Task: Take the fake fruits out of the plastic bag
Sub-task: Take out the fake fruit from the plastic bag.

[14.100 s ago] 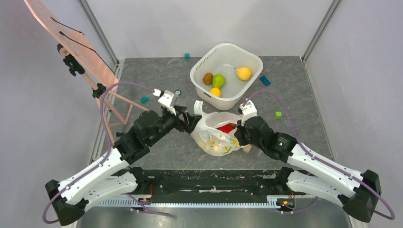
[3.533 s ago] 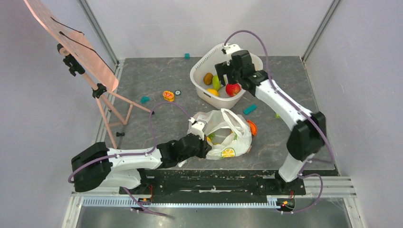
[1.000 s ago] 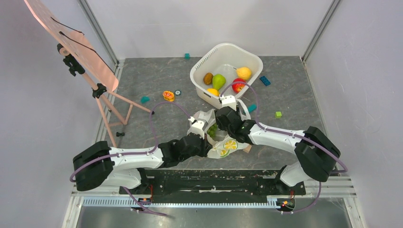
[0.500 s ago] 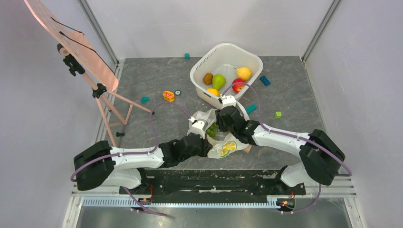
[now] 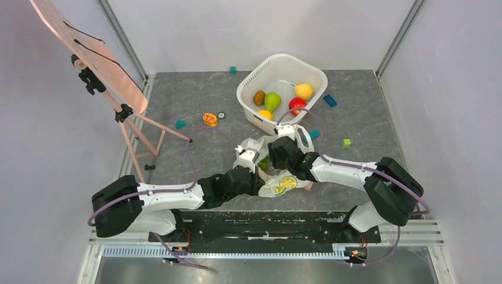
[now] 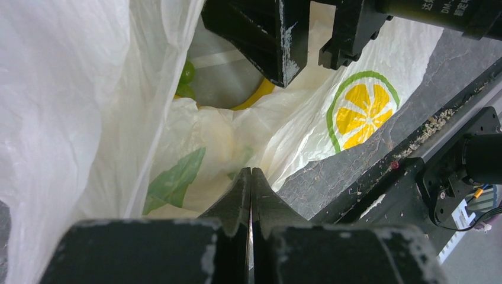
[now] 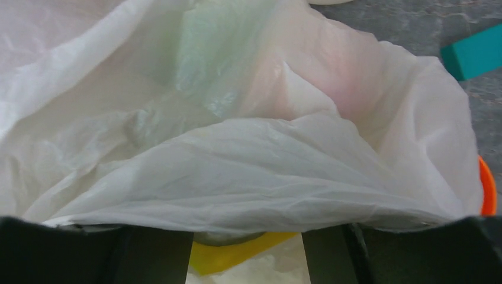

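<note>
A thin white plastic bag (image 7: 248, 148) covered most of a glossy yellow fruit (image 7: 237, 254) between the fingers of the right gripper (image 6: 308, 62); an orange object (image 7: 486, 189) beside them was cut off.

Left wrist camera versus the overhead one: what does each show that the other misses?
Only the left wrist view shows a yellow fruit inside the plastic bag under the open right jaws, and the left jaws shut on the film. Only the overhead view shows the white tub holding a red apple and other fruits, plus the easel. Both show the bag's lemon print and a green fruit.
</note>
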Robot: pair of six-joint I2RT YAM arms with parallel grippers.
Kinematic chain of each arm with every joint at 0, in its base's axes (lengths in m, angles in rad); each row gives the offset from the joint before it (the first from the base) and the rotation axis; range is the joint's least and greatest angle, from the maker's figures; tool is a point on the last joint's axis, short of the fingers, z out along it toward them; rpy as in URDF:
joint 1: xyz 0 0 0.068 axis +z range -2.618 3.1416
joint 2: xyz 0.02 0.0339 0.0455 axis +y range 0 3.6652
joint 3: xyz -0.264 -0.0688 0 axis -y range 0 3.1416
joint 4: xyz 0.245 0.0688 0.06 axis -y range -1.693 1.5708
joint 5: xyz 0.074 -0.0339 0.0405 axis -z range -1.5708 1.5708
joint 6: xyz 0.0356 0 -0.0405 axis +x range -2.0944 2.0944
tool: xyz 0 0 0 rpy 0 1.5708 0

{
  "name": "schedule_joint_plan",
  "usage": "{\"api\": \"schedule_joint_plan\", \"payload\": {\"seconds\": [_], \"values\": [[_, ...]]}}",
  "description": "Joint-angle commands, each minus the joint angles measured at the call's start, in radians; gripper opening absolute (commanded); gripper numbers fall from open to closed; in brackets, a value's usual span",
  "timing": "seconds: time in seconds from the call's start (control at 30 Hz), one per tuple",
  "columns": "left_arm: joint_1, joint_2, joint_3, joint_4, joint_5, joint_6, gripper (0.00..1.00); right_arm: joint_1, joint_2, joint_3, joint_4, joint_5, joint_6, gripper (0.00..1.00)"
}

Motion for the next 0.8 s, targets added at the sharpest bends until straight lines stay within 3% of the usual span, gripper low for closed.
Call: {"api": "schedule_joint_plan", "payload": {"seconds": [0.0, 0.4, 0.77], "values": [[-0.004, 0.004, -0.001, 0.035, -0.005, -0.011, 0.02, 0.001, -0.005, 0.016, -0.047, 0.141, 0.019, 0.63], [-0.003, 0.011, -0.004, 0.035, -0.008, -0.012, 0.02, -0.012, 0.073, 0.101, -0.026, 0.262, -0.022, 0.84], [-0.003, 0.019, -0.011, 0.039, -0.011, -0.013, 0.02, -0.084, 0.131, 0.153, 0.033, 0.248, -0.024, 0.9]]}}
